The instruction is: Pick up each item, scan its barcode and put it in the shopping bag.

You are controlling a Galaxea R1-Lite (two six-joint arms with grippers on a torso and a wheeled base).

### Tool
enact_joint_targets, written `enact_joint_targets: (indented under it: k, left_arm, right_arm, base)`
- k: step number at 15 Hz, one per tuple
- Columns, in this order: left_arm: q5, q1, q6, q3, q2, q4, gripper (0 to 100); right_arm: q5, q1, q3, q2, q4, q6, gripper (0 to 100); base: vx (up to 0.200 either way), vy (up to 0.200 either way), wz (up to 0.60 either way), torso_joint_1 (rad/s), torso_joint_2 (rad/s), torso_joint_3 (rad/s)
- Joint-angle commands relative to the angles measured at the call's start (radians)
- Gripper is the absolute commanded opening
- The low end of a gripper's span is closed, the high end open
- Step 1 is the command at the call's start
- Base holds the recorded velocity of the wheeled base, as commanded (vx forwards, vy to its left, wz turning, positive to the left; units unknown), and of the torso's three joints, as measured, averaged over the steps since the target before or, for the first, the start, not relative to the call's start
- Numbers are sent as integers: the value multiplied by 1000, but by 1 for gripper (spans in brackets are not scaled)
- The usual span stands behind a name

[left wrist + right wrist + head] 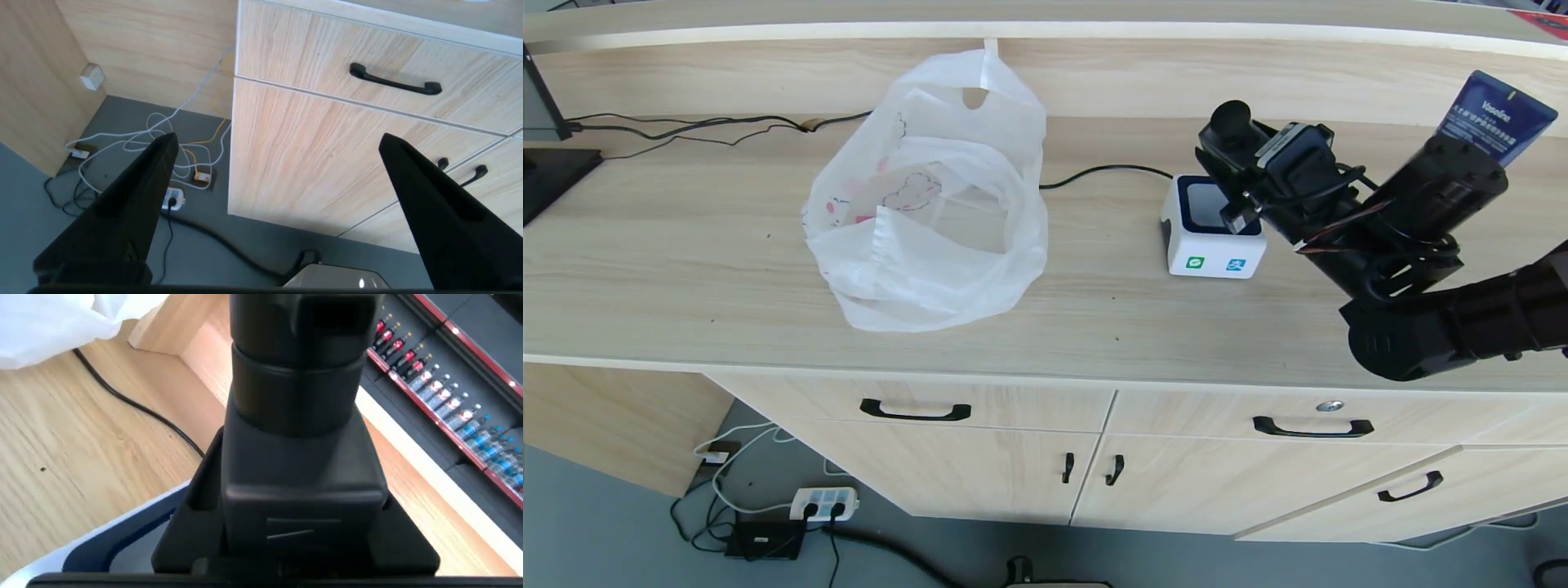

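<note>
A white plastic shopping bag (931,220) lies open on the wooden counter (686,269); a corner of the bag (73,327) also appears in the right wrist view. To its right stands a small white scanner (1217,245) with a dark window on top. My right gripper (1241,175) hangs just above the scanner (106,547), shut on a black bottle-like item (1230,122) whose round cap points up and away. That black item (294,416) fills the middle of the right wrist view. My left gripper (278,139) is open and empty, down in front of the cupboard drawers (392,82).
A black cable (1103,170) runs from the scanner behind the bag. More cables (686,126) and a dark flat device (556,175) lie at the back left. A blue card (1494,114) stands at the back right. A power strip (825,502) lies on the floor.
</note>
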Motion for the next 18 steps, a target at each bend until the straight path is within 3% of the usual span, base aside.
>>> enact_joint_targets:
  k: [1,2,5,10,14,18]
  left_arm:
    - [0,0,0,0,0,1,100]
    - [0,0,0,0,0,1,100]
    - [0,0,0,0,0,0,100]
    - [0,0,0,0,0,1,100]
    - [0,0,0,0,0,0,100]
    - [0,0,-1,0,0,1,100]
  right_arm:
    - [-30,41,-10,-12,-4,13,0]
    - [-67,72,-3,-27,-16,26,0]
    - [-239,285,131,-128,-5,174,0]
    - [-524,618,157,-233,-4,322,0]
    - [-602,745,181,-283,41,330,0]
    - [-605,739,177,-283,47,385,0]
  base:
    - [0,0,0,0,0,0]
    - [0,0,0,0,0,0]
    - [0,0,0,0,0,0]
    - [0,0,0,0,0,0]
    - [0,0,300,1,2,0]
    - [0,0,600,2,7,4]
